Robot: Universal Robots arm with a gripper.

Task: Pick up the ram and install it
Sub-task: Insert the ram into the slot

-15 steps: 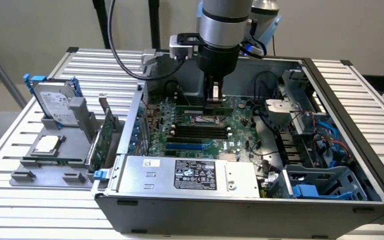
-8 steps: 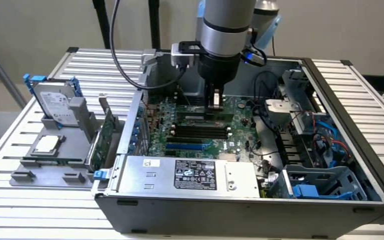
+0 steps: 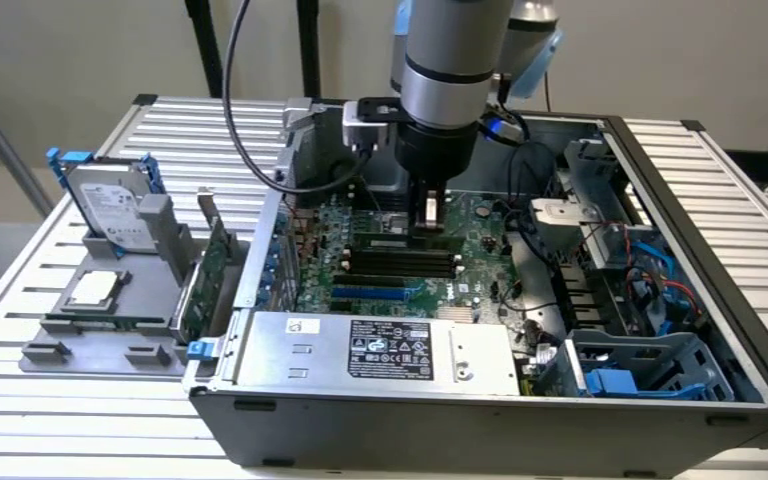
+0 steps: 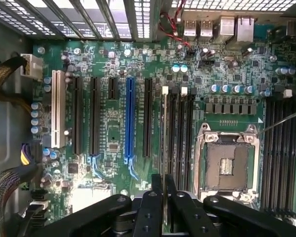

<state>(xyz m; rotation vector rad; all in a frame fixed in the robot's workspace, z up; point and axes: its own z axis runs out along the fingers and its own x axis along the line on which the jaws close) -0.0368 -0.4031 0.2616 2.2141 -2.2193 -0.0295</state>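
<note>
A: Starting at the exterior view's left: a grey holder (image 3: pixel 104 330) on the slatted table (image 3: pixel 37 420), with a hard drive (image 3: pixel 107 208) standing upright in it and a square silver processor (image 3: pixel 95 290) lying flat in front.

B: And just beside the holder's right edge?

A: A green card (image 3: pixel 204 280) on edge, right against the wall of the open computer case (image 3: pixel 491 420). Then the power supply box (image 3: pixel 384 350) along the near side, and the arm coming down over the motherboard (image 3: pixel 384 250).

B: Where's the ram?

A: In the gripper (image 3: pixel 430 218), clamped between the fingers (image 4: pixel 150 207). From the wrist camera the ram (image 4: pixel 165 148) shows edge-on, a thin pale line running straight away from the fingers, its long axis parallel to the memory slots (image 4: pixel 180 133) (the black ones beside the empty processor socket (image 4: pixel 229 165)). It sits in line with the slot nearest the long blue slot (image 4: pixel 129 121).

B: Seated?

A: Can't tell; edge-on, its bottom edge blends into the slot. In the exterior view the gripper hides only the middle of it.

B: Further right?

A: Cables (image 3: pixel 544 290) and blue plastic drive bays (image 3: pixel 638 370); the case's far corner is cut off.
</note>
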